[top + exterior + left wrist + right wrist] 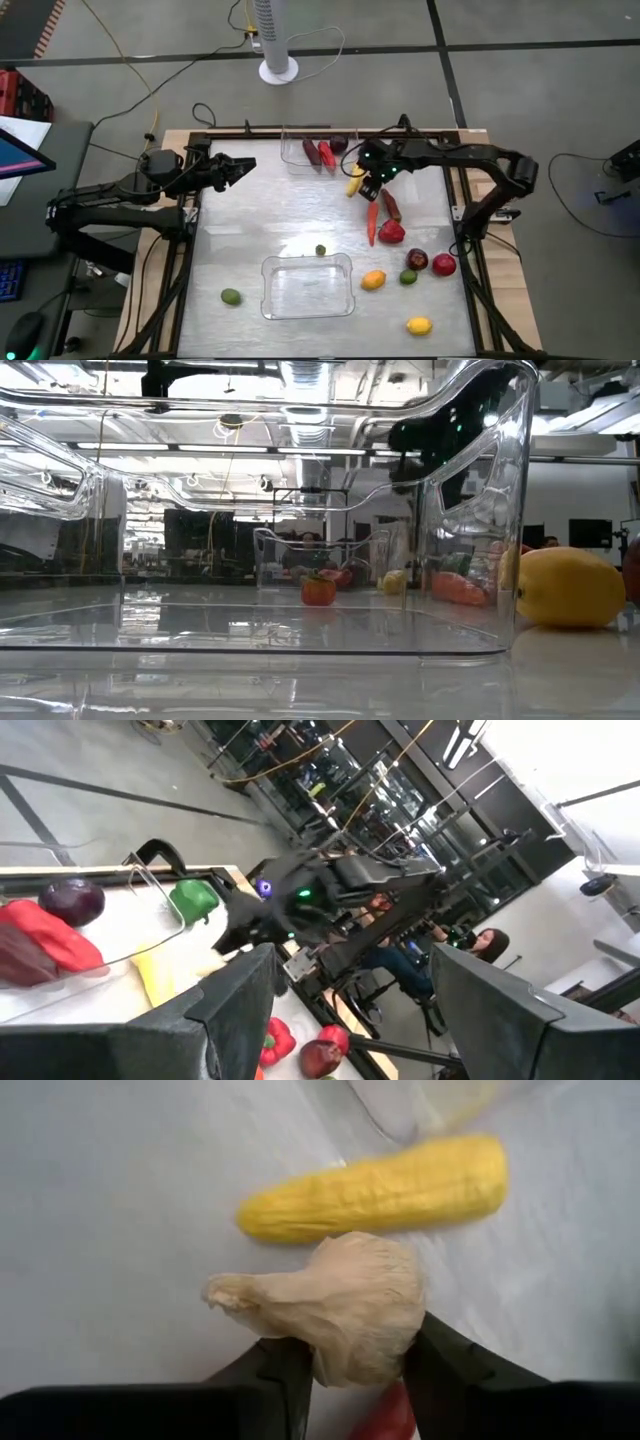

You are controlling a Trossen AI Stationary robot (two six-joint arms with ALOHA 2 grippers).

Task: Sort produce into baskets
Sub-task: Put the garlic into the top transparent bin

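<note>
Two arms over a pale, glossy tabletop; right gripper clenched on a beige garlic bulb.
Right gripper sits just beside the far basket, with a yellow corn cob on the table right next to the garlic. Far basket holds red and dark maroon pieces; near basket looks bare. Loose produce lies on the right half: carrot, red pepper, lemon, plus a green piece at near left. Left gripper hangs at far left, fingers spread wide, holding nothing. Room: grey floor with cables, white fan base beyond the table, ceiling lights reflecting off the surface, a person seated in the background.
</note>
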